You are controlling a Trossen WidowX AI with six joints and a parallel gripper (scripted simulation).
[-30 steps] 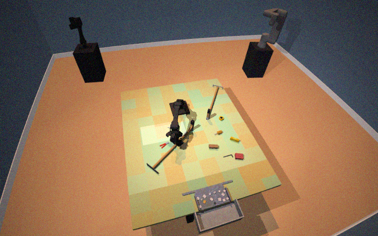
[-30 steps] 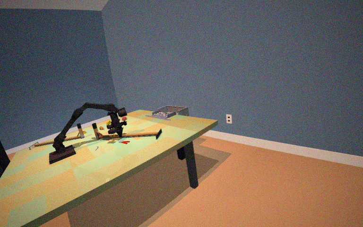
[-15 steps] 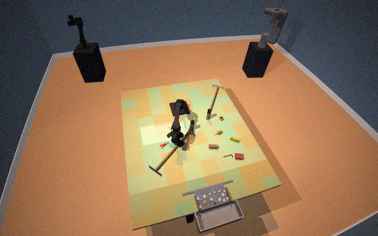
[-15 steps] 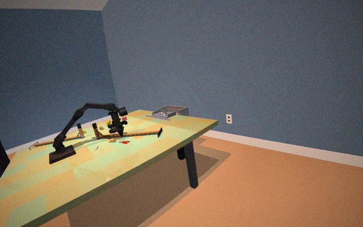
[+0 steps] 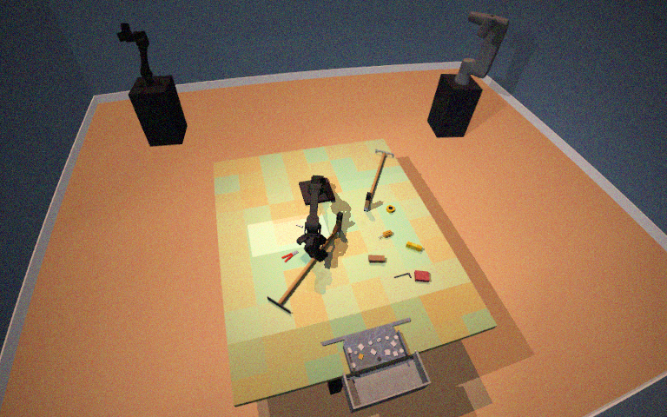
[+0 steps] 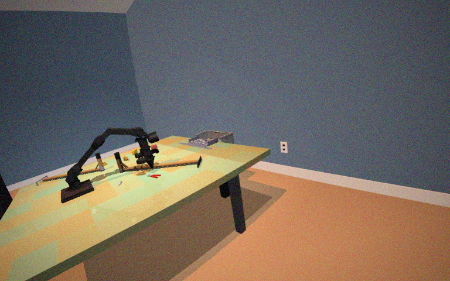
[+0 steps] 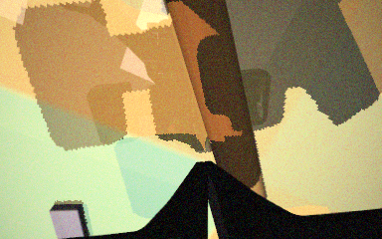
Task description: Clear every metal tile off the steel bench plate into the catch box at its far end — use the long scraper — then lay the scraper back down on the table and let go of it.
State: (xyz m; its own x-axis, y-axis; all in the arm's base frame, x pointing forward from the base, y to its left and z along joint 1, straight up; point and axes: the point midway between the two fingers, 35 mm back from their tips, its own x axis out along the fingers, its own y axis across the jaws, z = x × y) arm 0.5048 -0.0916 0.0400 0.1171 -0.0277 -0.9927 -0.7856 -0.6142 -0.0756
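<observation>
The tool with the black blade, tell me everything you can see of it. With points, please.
The tool with the black blade (image 5: 297, 282) (image 6: 179, 163) (image 7: 226, 75) has a long, straight, wood-coloured shaft lying low along the patchwork table (image 5: 364, 294) (image 6: 116, 205). A wide, flat black blade (image 5: 279, 304) (image 6: 199, 161) crosses one end; at the other, a braced, black-topped post (image 5: 339, 216) (image 6: 118, 160) rises. The shut gripper (image 5: 320, 254) (image 6: 152, 166) (image 7: 204, 168) is touching the shaft but not holding it.
</observation>
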